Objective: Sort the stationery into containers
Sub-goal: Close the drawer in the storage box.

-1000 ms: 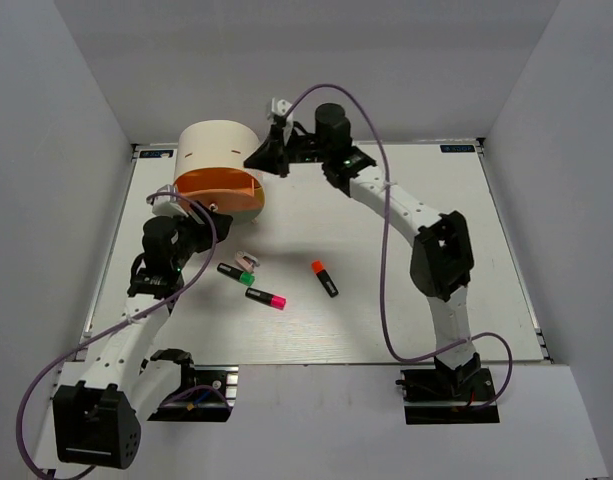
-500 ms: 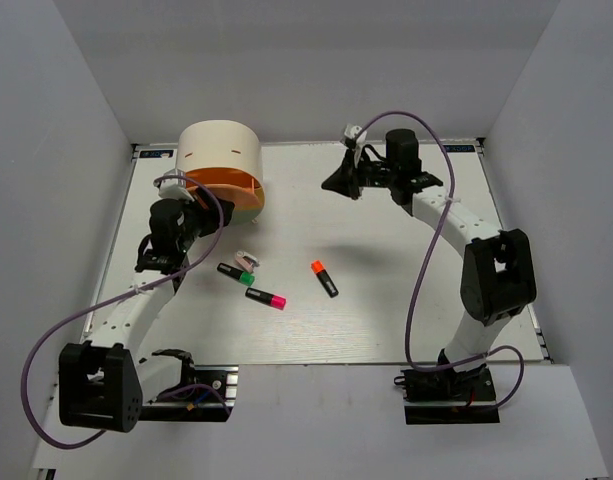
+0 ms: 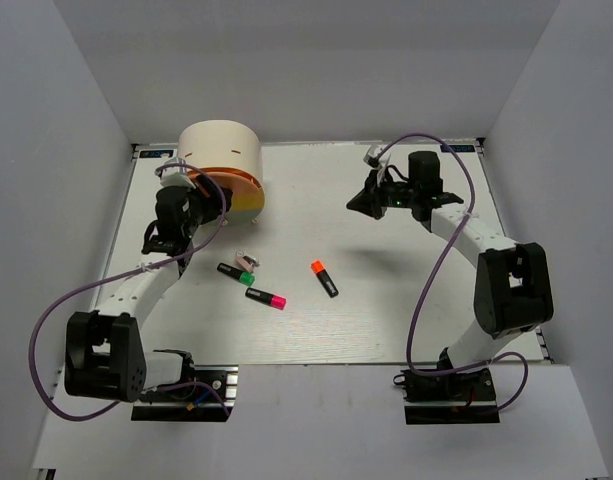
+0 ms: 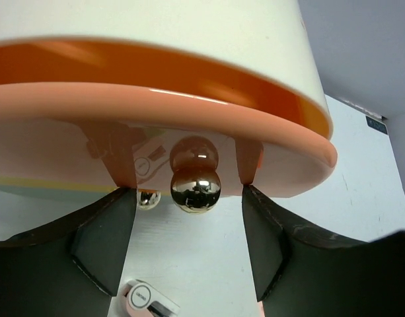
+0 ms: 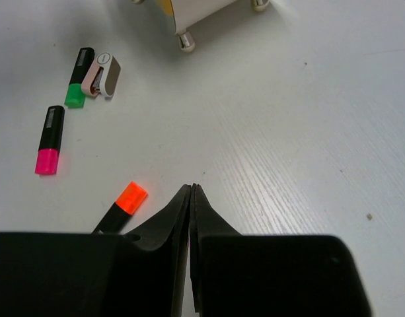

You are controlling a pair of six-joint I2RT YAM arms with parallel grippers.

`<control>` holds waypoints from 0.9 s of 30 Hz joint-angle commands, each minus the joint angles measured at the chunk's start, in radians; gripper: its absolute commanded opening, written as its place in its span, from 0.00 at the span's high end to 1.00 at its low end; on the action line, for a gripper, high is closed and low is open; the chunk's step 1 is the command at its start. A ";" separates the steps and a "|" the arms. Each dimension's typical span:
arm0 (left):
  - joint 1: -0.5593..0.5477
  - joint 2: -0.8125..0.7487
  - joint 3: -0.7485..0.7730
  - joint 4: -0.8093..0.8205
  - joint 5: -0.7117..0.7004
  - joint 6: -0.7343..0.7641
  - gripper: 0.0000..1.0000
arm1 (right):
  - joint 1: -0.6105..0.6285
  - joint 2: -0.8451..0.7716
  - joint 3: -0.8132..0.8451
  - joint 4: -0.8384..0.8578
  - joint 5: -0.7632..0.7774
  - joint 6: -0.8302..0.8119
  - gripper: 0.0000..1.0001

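The cream cylindrical unit (image 3: 219, 150) of containers stands at the back left, its orange drawer (image 3: 233, 186) showing above a yellow one (image 3: 252, 203). My left gripper (image 3: 198, 203) is open, its fingers either side of the orange drawer's (image 4: 156, 112) shiny knob (image 4: 195, 188) without touching it. Green-capped (image 3: 236, 273), pink-capped (image 3: 267, 298) and orange-capped (image 3: 324, 278) highlighters lie mid-table, with a small pink-and-white piece (image 3: 247, 259) beside the green one. My right gripper (image 3: 358, 203) is shut and empty, hovering at the back right; in front of it and a little to the left lies the orange-capped highlighter (image 5: 121, 206).
A second, smaller knob (image 4: 147, 198) sits lower left of the shiny one. The unit rests on small feet (image 5: 184, 43). White walls close in the table's back and sides. Purple cables loop off both arms.
My right arm has swung from beside the unit out to the right. My left gripper has moved back with the orange drawer as it slid in. The highlighters have not moved.
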 commanded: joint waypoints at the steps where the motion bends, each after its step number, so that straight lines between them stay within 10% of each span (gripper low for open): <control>1: -0.003 0.014 0.053 0.051 -0.029 0.002 0.26 | -0.010 -0.047 -0.034 0.015 -0.011 -0.011 0.93; 19: -0.003 0.097 0.105 0.090 -0.040 -0.018 0.27 | -0.039 -0.074 -0.079 0.004 -0.004 -0.020 0.90; 27: -0.003 0.051 0.055 0.105 -0.018 -0.065 0.45 | -0.044 -0.086 -0.099 -0.007 -0.002 -0.028 0.90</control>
